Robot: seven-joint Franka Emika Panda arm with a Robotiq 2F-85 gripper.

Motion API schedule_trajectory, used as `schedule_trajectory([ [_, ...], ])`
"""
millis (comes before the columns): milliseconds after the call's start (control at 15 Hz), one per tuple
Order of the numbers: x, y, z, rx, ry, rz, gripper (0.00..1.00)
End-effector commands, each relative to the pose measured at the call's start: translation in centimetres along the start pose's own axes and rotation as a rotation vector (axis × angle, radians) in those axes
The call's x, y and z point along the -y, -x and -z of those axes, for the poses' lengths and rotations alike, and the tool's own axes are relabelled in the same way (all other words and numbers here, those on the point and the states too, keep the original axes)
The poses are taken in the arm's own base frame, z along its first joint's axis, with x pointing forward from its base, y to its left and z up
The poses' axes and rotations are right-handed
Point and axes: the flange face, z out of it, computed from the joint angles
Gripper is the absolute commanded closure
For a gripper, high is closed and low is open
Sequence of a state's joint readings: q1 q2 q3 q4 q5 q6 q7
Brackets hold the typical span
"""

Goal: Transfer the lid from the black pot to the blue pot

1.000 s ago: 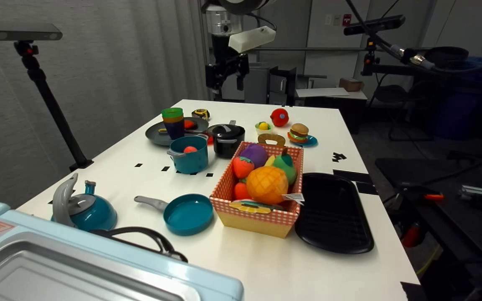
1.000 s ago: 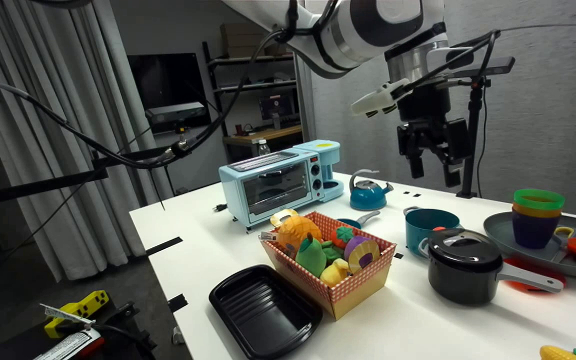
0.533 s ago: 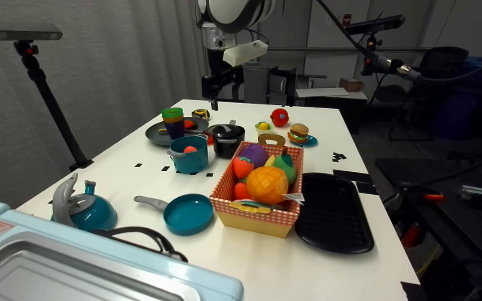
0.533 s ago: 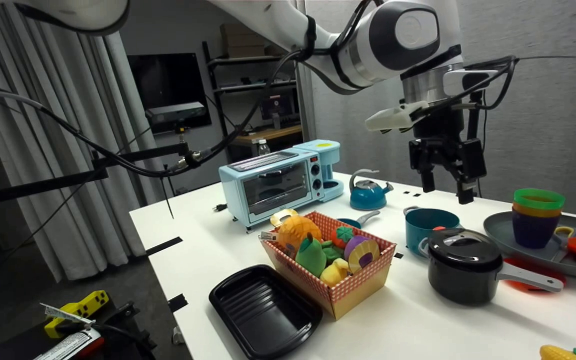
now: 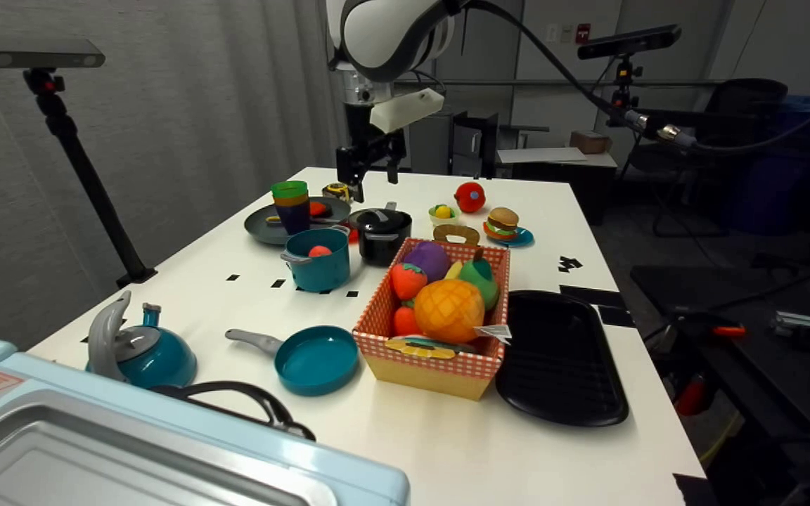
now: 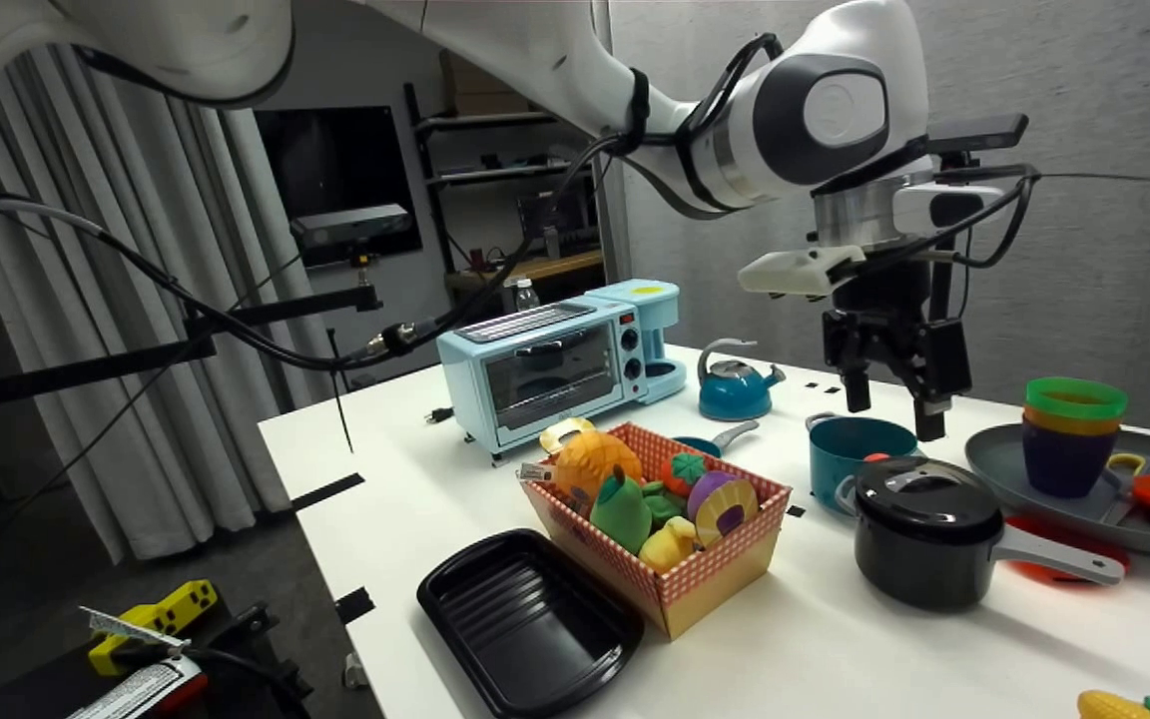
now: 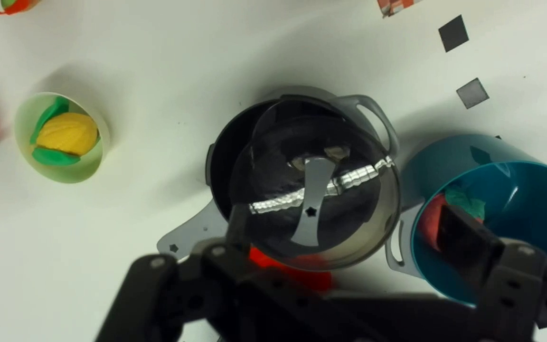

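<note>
The lid [image 7: 315,197] is clear and dark-looking with a grey bar handle. It lies off-centre on the black pot [image 7: 233,135], whose rim shows at one side in the wrist view. The lid [image 6: 929,491] and black pot [image 6: 919,564] also show in an exterior view. The blue pot [image 6: 832,467] stands beside the black pot, uncovered, with a red toy inside; it is at the right in the wrist view [image 7: 534,204]. My gripper [image 6: 892,411] is open and empty above the pots. In the wrist view its fingers [image 7: 349,223] lie either side of the lid's handle, one over the blue pot.
A grey plate [image 6: 994,454] with stacked cups [image 6: 1069,459] is beside the pots. A checked basket [image 6: 725,569] of toy fruit stands near them, with a black tray [image 6: 535,624] beyond. A small bowl [image 7: 64,173] with a yellow toy is left in the wrist view.
My gripper has come down toward the pots, moving a little right in an exterior view, and stays open. The lid and both pots have not moved.
</note>
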State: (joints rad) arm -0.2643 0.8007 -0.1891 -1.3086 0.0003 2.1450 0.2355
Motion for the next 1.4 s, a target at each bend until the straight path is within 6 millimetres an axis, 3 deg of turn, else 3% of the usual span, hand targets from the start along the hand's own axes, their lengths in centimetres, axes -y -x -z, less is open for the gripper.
schedule_trajectory([
  [0,-0.1,-1.1,-1.3,0.002,-0.028,-0.012,0.0],
  [667,-1.3,-2.5,-4.0,0.003,-0.017,-0.054,0.0],
  [1133,-0.8,-2.7,-5.2,0.001,-0.013,-0.058,0.0],
  [1200,-0.7,-2.7,-5.3,0.001,-0.014,-0.06,0.05],
  [1267,-0.6,-2.8,-5.4,0.001,-0.013,-0.06,0.28],
  [1333,-0.6,-2.8,-5.5,0.0,-0.014,-0.062,0.29],
])
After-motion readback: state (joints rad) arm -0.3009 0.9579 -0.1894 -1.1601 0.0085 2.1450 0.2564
